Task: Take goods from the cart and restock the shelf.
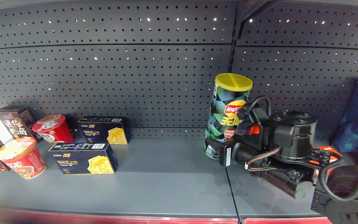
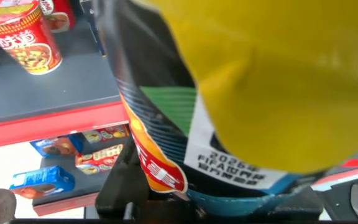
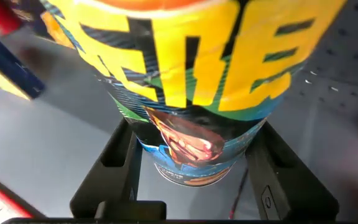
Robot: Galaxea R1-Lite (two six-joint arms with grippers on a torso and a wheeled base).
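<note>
A tall chip can (image 1: pixel 228 113) with a yellow lid stands nearly upright at the middle right of the grey shelf (image 1: pixel 166 180). My right gripper (image 1: pixel 213 147) is shut on its lower part, one black finger on each side of the can (image 3: pixel 191 81). Whether its base touches the shelf I cannot tell. In the left wrist view a second yellow-lidded chip can (image 2: pixel 241 99) lies close before the camera, with my left gripper (image 2: pixel 143 198) shut on it in front of the shelf's red edge (image 2: pixel 55 124).
On the shelf's left stand two red noodle cups (image 1: pixel 22 160), two dark blue boxes (image 1: pixel 84 158) and brown boxes (image 1: pixel 14 123). A blue bag (image 1: pixel 357 121) leans at the far right. Pegboard backs the shelf. A lower shelf holds more goods (image 2: pixel 42 180).
</note>
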